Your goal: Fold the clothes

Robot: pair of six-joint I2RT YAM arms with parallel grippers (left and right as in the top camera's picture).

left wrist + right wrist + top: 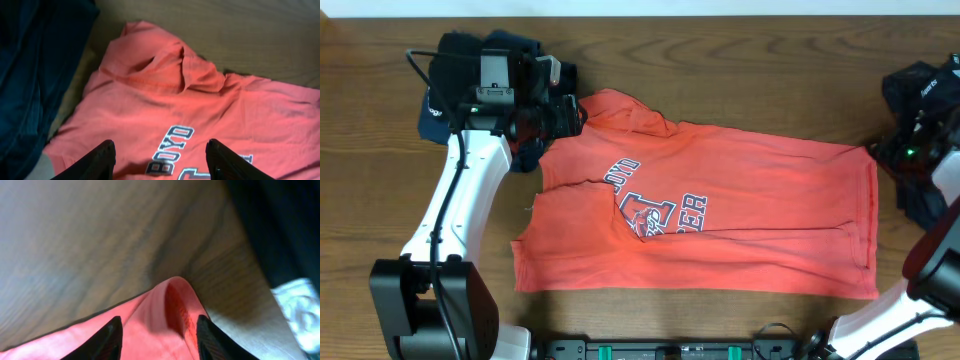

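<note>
Closest to the overhead lens stands the left arm, its left gripper [565, 112] over the collar end of the orange-red T-shirt [740, 210]. The shirt lies spread across the middle of the table [720, 70], collar toward the left edge and hem toward the right. A navy garment [515, 50] is bunched at the far-left corner, a black garment [920, 200] at the right edge. The right gripper [890, 155] sits at the shirt's far hem corner. An arc reading "BOYD" and the letters "ER" flank a chest logo.

From the left wrist, the left gripper [160, 150] hangs with fingers apart and nothing between them, above the T-shirt [200, 115]. "BOYD" is plain here. The shoulder is humped, with the navy garment [35, 75] just beside it.

From the right wrist, the right gripper [156, 327] stands with fingers apart, a loose ridge of T-shirt [170, 295] hem between them and apparently unpinched. A pale patch on the black garment [280, 225] is too blurred to read.

The cloth probably needs smoothing first: pinch the shoulder seam and the hem corner only, one layer each, draw them apart evenly, and keep clear of the dark garments.
</note>
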